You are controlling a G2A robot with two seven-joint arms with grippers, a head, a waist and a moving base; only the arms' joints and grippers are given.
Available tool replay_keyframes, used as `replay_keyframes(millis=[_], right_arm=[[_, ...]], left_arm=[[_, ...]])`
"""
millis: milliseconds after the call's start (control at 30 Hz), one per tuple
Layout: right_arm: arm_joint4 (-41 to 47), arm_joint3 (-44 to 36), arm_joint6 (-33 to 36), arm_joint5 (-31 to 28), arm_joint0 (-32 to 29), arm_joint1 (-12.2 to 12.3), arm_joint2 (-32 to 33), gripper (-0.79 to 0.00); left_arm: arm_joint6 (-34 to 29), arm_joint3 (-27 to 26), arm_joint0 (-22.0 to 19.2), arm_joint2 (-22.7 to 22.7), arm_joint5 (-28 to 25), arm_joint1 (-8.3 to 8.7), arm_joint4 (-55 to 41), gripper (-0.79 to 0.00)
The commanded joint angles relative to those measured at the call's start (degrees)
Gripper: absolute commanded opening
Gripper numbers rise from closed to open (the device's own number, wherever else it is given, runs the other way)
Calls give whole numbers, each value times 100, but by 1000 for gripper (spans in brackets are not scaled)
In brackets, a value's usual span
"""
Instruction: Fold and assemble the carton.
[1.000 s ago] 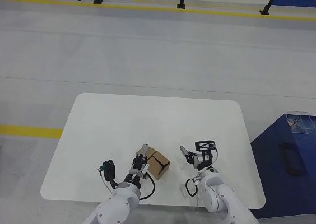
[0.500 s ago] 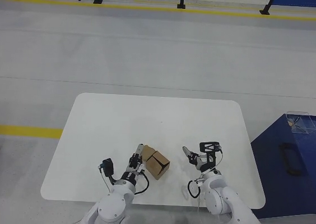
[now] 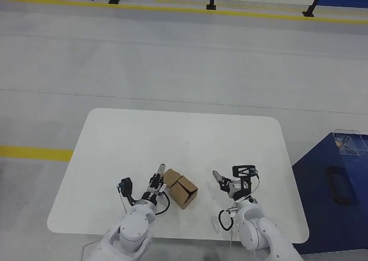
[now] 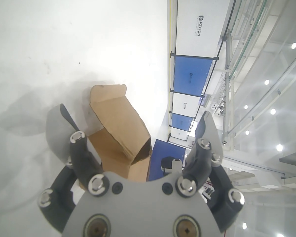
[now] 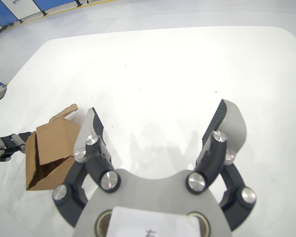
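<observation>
**Carton beside the left jaws, slanted across the table's near edge**

The cardboard carton (image 3: 181,188) lies on its side close to the near edge of the table (image 3: 171,134), a little left of that edge's middle. It is a half-raised sleeve, not yet squared.

Its long axis runs on a slant, from the far-left end toward the near-right end. A loose flap (image 4: 108,91) juts out at the far-left end. The near-right end is an open mouth (image 5: 49,166), and it faces the right arm and the near edge.

The left jaws are spread wide and hold nothing. They sit hard up against the carton's left flank, with one finger low by the table and the other raised. The sleeve lies beside them, to their right. Whether either finger touches the cardboard cannot be told.

The right jaws are also wide and empty. They hover over bare table, apart from the carton, which lies off to their left.

The left arm is plainly the nearer. Judging from this, the left jaws must first move over to the sleeve before closing across its short width, while the right jaws would have to cross toward the open mouth.
</observation>
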Motion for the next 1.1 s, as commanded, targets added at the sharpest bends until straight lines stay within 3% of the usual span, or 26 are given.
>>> replay_keyframes(millis=[0, 133, 167, 200, 400, 567, 700, 933, 1067], right_arm=[[0, 0, 0, 0, 0, 0, 0, 0], [0, 0, 0, 0, 0, 0, 0, 0], [0, 0, 0, 0, 0, 0, 0, 0], [0, 0, 0, 0, 0, 0, 0, 0], [0, 0, 0, 0, 0, 0, 0, 0], [0, 0, 0, 0, 0, 0, 0, 0], [-13, -26, 15, -72, -4, 3, 27, 0], [-76, -171, 166, -197, 59, 26, 303, 0], [-18, -192, 370, -438, 157, 48, 475, 0]], left_arm=[[80, 163, -83, 47, 49, -39, 86, -548], [95, 416, -212, 107, 120, -114, 93, -631], [100, 463, -232, 115, 140, -130, 96, -767], [88, 499, -252, 124, 155, -143, 110, -785], [-63, 542, -249, 193, 128, -195, 335, -785], [-113, 212, -82, 220, 26, -213, 560, -785], [108, -384, 267, 52, -135, -197, 591, -785], [667, -1481, 1227, -203, -618, -200, 160, -785], [716, -1756, 1494, -169, -873, -217, 51, -785]])
